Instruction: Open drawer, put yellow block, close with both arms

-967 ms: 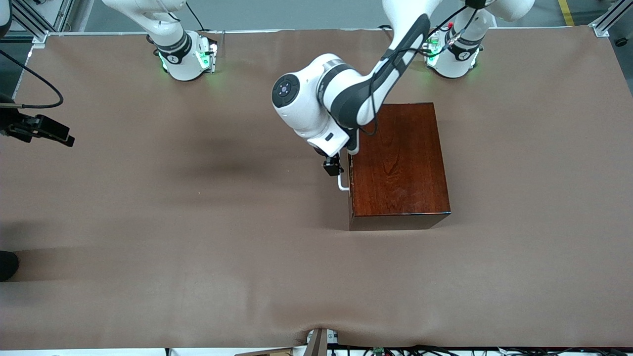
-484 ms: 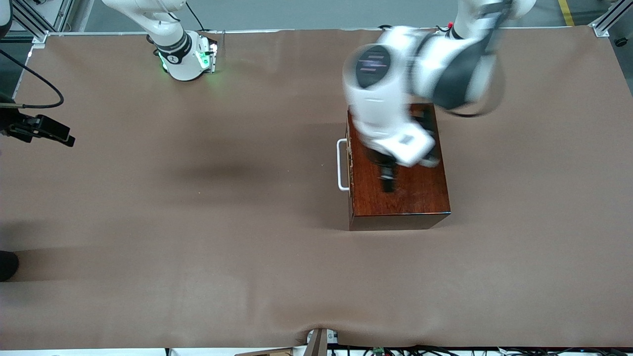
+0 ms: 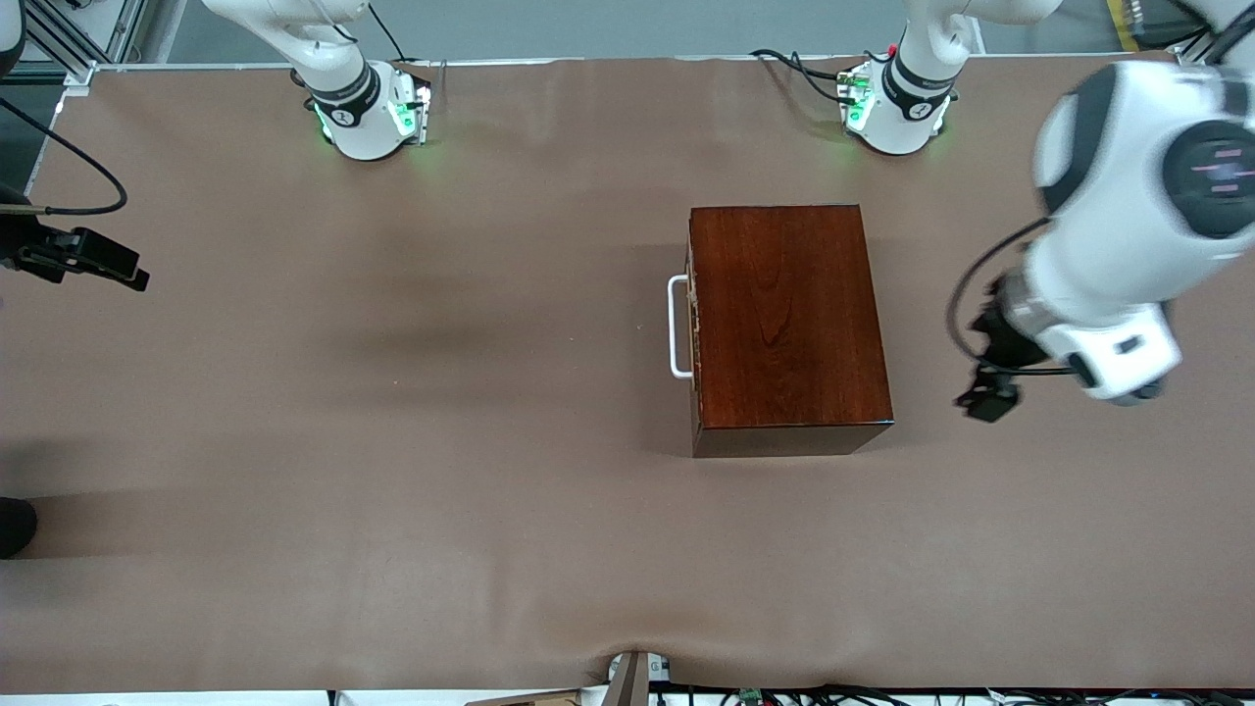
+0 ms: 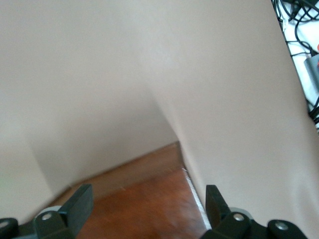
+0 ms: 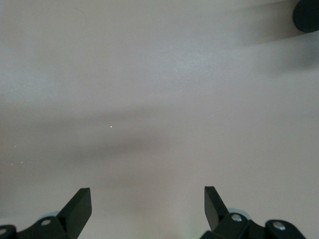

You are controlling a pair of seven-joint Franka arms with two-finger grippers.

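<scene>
The dark mahogany box [image 3: 789, 324] stands mid-table with its drawer pushed in; the white U-shaped handle [image 3: 677, 327] faces the right arm's end of the table. The yellow block is not in view. My left gripper [image 3: 985, 397] hangs over bare table beside the box, toward the left arm's end. In the left wrist view it [image 4: 148, 201] is open and empty, with a corner of the box top [image 4: 144, 209] showing between its fingers. My right gripper [image 5: 148, 199] is open and empty over bare table in its wrist view.
The brown table cover [image 3: 392, 441] is bare around the box. Dark hardware with a looped cable [image 3: 78, 257] sits at the edge at the right arm's end. A black round thing [image 3: 15, 525] lies nearer the front camera there.
My left arm swung from the drawer handle, across the top of the box, out to the left arm's end of the table. The drawer stays shut. The right arm has not moved.
</scene>
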